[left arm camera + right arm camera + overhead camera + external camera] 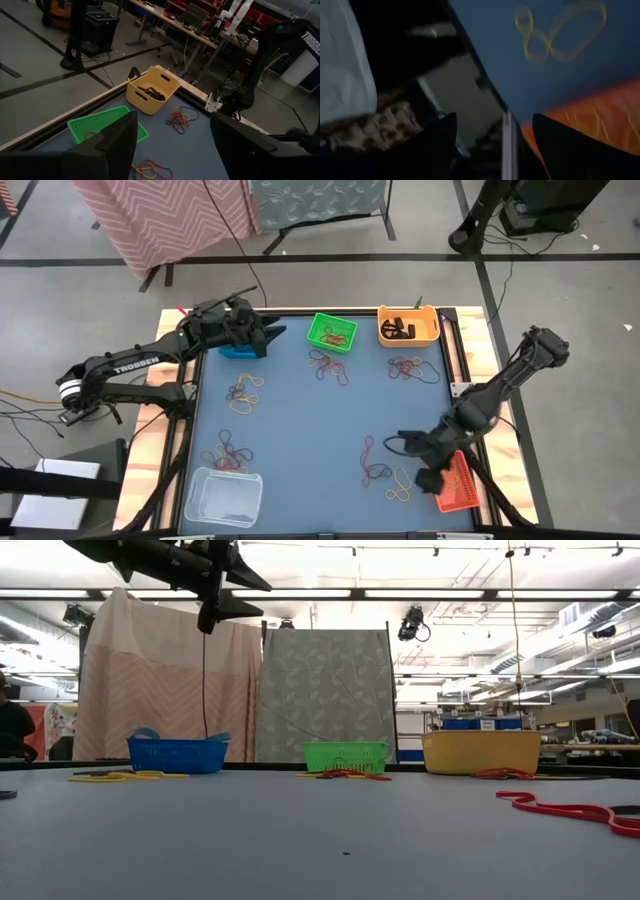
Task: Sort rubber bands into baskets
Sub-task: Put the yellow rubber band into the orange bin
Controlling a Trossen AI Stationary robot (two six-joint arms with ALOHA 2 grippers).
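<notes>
Right gripper (pixel 432 476) is moving well above the near right of the table, over the left edge of the red-orange basket (pixel 462 484); its wrist view shows the two fingers spread wide with nothing between them, orange mesh just past one finger and yellow bands (pixel 555 35) lying on the blue mat beyond. Left gripper (pixel 268 337) is raised over the far left, above the blue basket (pixel 238 352); fingers held apart, empty, as the left wrist view shows. Baskets: blue at far left, green basket (pixel 332 332) far centre with a few bands inside, yellow-orange basket (pixel 408 326) far right holding chunky black objects, red-orange at near right, clear white basket (pixel 223 496) near left with something dark in it. Rubber bands (pixel 328 366) lie loose on the table (pixel 300 430) in several mixed clusters: one just near of the green basket, one near of the yellow-orange basket, one left of centre, one beside the clear basket, and one near the right gripper with yellow loops closest to the red-orange basket. Low view: a red band (pixel 560 808) lies on the mat at right.
</notes>
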